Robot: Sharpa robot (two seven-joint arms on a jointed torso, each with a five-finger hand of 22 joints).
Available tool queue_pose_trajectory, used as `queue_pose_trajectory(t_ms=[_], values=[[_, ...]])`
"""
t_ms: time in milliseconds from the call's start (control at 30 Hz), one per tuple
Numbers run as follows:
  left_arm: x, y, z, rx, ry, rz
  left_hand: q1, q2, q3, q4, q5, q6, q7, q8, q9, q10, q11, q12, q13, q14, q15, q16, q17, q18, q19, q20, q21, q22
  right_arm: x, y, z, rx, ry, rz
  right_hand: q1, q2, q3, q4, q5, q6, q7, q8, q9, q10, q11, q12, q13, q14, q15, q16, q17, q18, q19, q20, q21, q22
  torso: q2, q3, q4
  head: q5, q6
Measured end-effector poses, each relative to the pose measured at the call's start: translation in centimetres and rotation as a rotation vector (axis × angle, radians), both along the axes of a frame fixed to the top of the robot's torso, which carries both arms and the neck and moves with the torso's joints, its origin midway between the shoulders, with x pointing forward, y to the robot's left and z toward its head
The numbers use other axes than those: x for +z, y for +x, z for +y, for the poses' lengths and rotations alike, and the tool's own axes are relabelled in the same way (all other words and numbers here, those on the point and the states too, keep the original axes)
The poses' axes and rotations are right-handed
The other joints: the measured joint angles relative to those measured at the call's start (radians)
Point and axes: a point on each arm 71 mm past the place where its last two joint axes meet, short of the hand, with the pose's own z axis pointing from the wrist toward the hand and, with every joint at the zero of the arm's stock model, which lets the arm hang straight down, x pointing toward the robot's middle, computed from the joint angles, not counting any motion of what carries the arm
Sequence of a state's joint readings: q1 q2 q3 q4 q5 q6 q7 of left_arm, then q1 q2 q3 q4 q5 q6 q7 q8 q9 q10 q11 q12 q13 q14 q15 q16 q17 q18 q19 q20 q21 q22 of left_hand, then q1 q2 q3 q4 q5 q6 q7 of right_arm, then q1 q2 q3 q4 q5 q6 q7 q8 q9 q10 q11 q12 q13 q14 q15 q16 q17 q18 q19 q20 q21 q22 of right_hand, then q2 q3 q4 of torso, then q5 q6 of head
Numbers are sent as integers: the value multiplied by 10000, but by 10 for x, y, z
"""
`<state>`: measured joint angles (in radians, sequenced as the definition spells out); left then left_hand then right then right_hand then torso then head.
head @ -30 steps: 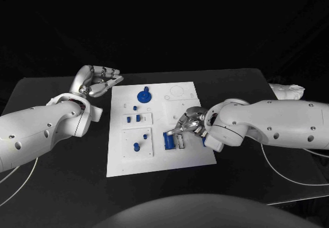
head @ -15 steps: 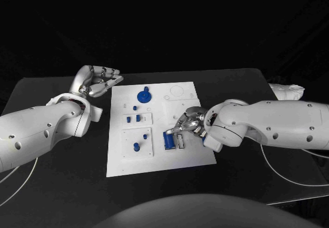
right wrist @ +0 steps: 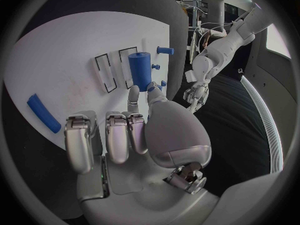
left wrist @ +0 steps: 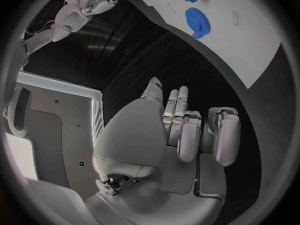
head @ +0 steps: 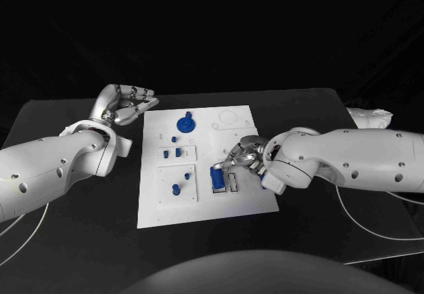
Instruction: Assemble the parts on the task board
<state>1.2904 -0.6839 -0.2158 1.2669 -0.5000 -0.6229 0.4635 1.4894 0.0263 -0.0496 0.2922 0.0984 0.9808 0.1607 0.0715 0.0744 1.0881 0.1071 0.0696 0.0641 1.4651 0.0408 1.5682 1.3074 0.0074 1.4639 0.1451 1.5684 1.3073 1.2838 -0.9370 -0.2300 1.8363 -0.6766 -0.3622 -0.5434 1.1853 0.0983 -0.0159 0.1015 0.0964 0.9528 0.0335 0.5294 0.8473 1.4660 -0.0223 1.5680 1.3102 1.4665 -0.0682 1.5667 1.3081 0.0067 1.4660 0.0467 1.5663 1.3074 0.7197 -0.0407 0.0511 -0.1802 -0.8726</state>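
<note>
Pinched between the thumb and a finger of my right hand (head: 246,158) stands a blue cylinder (head: 216,177), upright on the task board (head: 203,202) just beside two narrow slots (right wrist: 115,70). My left hand (head: 128,101) hovers above the counter (head: 300,104) at the board's far left corner, fingers curled in, holding nothing. A blue gear (head: 185,124) sits nearby.

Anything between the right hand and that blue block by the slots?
Nothing visible. The right hand is already at the blue block: in the right wrist view two fingertips touch its near end. The block lies on the task board right at the nearer of two rectangular slots, with no bare board between them.
</note>
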Motion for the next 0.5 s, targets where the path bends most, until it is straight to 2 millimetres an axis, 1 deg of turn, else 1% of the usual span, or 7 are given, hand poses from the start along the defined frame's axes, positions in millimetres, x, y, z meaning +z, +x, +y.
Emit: queue_pose_trajectory(t_ms=[300,367,400,500], values=[[0,0,0,-4,-2,2,0,0,0,0,0,0,0,0,0,0,0,0,0,0,0,0,0,0,0,0,0,0,1,0,0,-31,1,-21,8,-3,63,-39,43,0,0,-54,15,0,0,0,0,0,0,0,-1,0,0,0,0,-1,3,0,-2,4,0],[0,0,0,-4,-2,3,0,0,0,0,0,0,0,0,0,0,0,0,0,0,0,0,0,0,0,0,0,0,1,0,0,-22,-3,-13,126,-115,160,-135,47,0,0,-93,22,0,0,0,0,0,0,0,-1,0,0,0,0,-1,3,0,-3,5,0],[0,0,0,-4,-2,3,0,0,0,0,0,0,0,0,0,0,0,0,0,0,0,0,0,1,0,0,0,0,1,0,0,-18,-7,-5,177,-135,183,-157,83,0,0,-111,22,0,0,0,0,0,0,0,-1,-1,0,0,0,-1,3,0,-3,5,0],[0,0,0,-4,-2,3,0,0,0,0,0,0,0,0,0,0,0,0,0,0,0,0,-1,0,0,0,0,0,1,-1,0,9,-14,27,264,-116,247,-234,141,0,0,-111,22,0,0,0,0,0,0,0,-2,0,0,0,0,-1,2,0,-3,-1,0]])
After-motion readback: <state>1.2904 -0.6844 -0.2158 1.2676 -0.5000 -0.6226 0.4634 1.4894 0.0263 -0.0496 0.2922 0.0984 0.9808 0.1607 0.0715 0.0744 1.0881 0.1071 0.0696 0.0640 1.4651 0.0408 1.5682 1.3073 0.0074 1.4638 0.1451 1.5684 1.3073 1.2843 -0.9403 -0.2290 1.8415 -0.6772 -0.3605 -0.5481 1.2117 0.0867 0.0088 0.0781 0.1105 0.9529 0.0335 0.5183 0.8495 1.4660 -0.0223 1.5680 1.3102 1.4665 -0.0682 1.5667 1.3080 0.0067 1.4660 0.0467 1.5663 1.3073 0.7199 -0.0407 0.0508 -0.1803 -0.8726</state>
